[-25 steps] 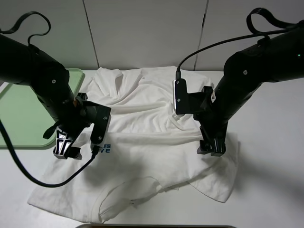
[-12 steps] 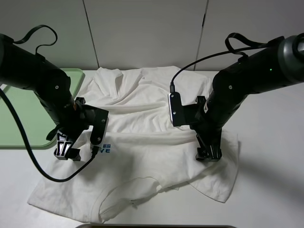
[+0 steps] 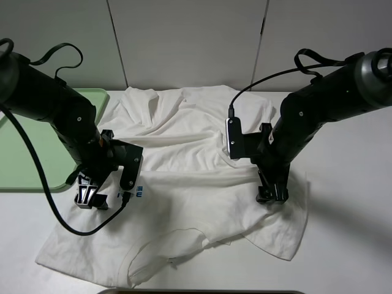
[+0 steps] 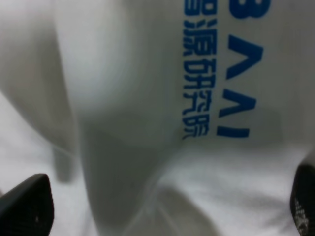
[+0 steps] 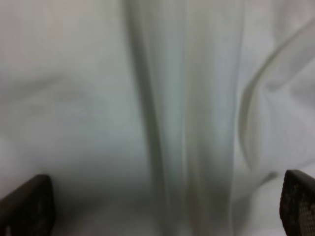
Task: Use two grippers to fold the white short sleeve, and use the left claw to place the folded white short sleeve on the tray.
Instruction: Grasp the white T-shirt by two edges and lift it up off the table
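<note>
Centre of table (image 3: 349, 245): white short sleeve (image 3: 184, 184), rumpled, partly folded. Far left: tray (image 3: 24, 153). Left gripper (image 3: 89, 195), right gripper (image 3: 272, 195): jaws spread wide, low at shirt's left and right sides, gripping nothing.

Black jointed arms (image 3: 318, 110), looping black cables (image 3: 76, 233)

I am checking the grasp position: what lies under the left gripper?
The white short sleeve lies under the open left gripper, its blue logo close by. What is beneath the cloth is hidden.
</note>
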